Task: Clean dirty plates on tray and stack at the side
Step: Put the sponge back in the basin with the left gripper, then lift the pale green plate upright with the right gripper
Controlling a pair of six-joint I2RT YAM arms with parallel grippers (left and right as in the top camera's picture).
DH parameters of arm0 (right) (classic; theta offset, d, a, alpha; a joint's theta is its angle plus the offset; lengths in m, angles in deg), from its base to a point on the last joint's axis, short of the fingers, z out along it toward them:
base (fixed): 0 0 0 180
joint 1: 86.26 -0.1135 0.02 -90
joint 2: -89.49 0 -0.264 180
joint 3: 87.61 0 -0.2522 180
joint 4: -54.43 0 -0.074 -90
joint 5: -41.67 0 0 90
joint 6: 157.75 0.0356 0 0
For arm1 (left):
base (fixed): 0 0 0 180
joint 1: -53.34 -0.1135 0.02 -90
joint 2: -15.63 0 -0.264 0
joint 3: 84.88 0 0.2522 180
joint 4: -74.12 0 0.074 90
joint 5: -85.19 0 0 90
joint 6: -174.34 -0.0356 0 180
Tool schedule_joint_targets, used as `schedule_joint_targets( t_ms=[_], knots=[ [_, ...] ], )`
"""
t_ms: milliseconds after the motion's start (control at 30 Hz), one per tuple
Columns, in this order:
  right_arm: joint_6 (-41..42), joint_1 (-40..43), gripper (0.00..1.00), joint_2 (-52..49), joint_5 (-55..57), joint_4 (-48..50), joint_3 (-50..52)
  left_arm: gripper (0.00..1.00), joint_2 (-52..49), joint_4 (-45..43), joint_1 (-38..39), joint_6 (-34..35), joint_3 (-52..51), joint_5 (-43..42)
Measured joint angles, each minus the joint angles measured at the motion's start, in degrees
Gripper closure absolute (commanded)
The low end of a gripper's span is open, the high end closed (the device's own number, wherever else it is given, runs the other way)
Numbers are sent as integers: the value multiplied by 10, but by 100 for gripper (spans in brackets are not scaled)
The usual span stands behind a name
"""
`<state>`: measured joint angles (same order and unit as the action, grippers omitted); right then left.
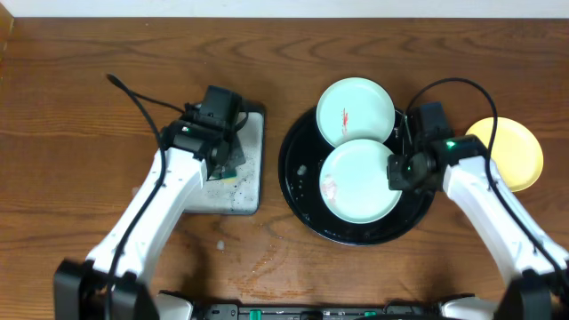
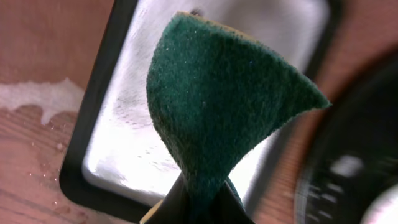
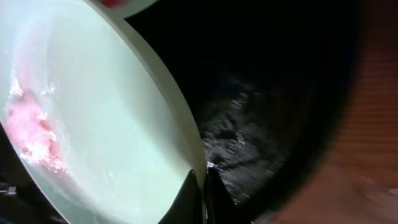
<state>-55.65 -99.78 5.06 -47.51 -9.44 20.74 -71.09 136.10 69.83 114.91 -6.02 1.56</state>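
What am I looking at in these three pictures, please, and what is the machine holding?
These are two robot arms at a table, each ending in a two-finger gripper. One picture looks down from above; the other two come from cameras on the wrists. The left gripper pinches a green sponge over a metal tray. The right gripper grips the rim of the near mint plate, which is held above the black tray. A far mint plate sits at that tray's far edge; a yellow plate lies on the table beside it.
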Motion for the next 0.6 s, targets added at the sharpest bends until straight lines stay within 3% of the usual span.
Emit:
schedule_joint_targets(
  t_ms=[200,367,500,600],
  knots=[
    [-2,-90,99,93,131,-13,0,57,-38,-10,-33,-28,-37,-1],
    [-7,-169,99,138,250,-13,0,39,-16,-14,-37,-44,-36,-12],
    [-39,-246,99,142,365,-12,0,29,50,-12,-37,-49,-35,-37],
    [-57,-295,99,142,439,-11,0,27,101,-4,-37,-51,-33,-49]
  ],
)
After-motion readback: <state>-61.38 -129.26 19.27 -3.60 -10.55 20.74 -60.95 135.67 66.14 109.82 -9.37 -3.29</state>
